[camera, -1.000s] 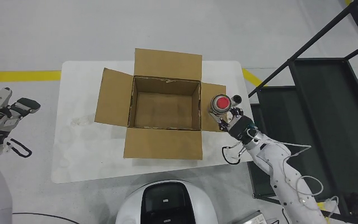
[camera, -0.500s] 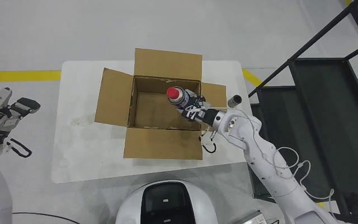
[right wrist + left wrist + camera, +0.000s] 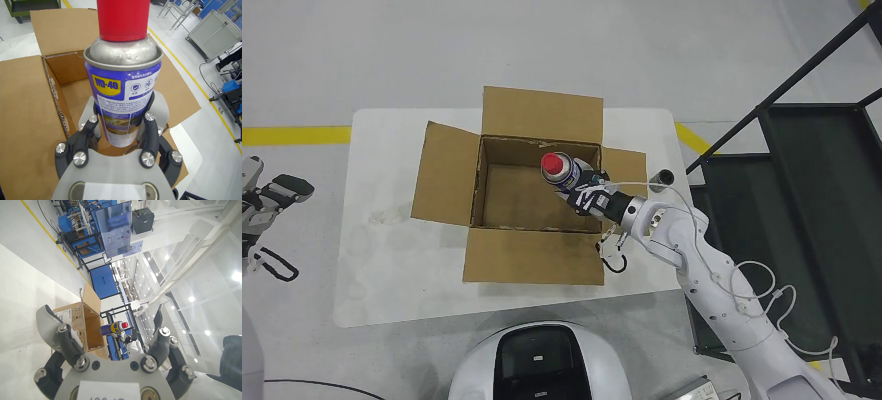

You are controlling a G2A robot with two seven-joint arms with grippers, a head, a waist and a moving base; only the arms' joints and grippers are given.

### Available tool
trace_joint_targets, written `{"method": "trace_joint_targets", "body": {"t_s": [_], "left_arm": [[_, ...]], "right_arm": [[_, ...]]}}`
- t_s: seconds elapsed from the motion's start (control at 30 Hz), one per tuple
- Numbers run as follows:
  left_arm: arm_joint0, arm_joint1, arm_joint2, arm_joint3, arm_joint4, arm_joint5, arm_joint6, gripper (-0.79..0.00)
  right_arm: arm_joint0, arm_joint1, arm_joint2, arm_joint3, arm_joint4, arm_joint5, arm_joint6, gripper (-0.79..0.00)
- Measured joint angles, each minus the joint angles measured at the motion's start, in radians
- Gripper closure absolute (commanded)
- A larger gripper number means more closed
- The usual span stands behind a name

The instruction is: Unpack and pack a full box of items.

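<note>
Since a second ago your right arm has swung the blue spray can with a red cap (image 3: 560, 170) off the right flap of the brown cardboard box (image 3: 447, 172) and in over its opening; in the last half second it has barely shifted.

Starting at the left, your left arm's fingers (image 3: 51, 321) hang off the left end of the white table (image 3: 382, 260). They are spread wide with nothing between them, well apart from the box.

Next comes the box, standing in the middle of the table with all four flaps folded outward and its top open. Over that opening, close to the right wall, you have the can. It is tilted, with the cap pointing up and toward the far wall and the base lying back toward the right flap. In the right wrist view the can (image 3: 122, 75) rises straight out from the wrist, its bare metal shoulder and red cap foremost.

Your right arm's fingers (image 3: 149, 128) are clamped on the lower part of the can's body, one on each side. The arm reaches in from the near right corner of the table, crossing the right flap.

Farthest right, a small dark cylinder (image 3: 661, 179) lies at the table's right edge, just beyond the right flap and apart from the can.
</note>
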Motion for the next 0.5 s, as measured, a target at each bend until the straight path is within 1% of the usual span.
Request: {"method": "trace_joint_targets", "body": {"t_s": [0.07,0.13,0.23,0.37,0.5], "left_arm": [[0.0,0.0,0.0,0.0,0.0,0.0,0.0,-0.785],[0.0,0.0,0.0,0.0,0.0,0.0,0.0,-0.785],[0.0,0.0,0.0,0.0,0.0,0.0,0.0,-0.785],[0.0,0.0,0.0,0.0,0.0,0.0,0.0,-0.785],[0.0,0.0,0.0,0.0,0.0,0.0,0.0,-0.785]], "right_arm": [[0.0,0.0,-0.004,-0.001,-0.002,-0.006,0.005,0.0],[0.015,0.001,-0.014,-0.005,-0.015,-0.035,0.051,0.0],[0.082,-0.005,-0.047,-0.005,0.019,-0.102,0.201,0.0],[0.221,-0.028,-0.141,0.058,0.15,-0.18,0.446,0.0],[0.352,-0.06,-0.252,0.175,0.276,-0.196,0.614,0.0]]}}
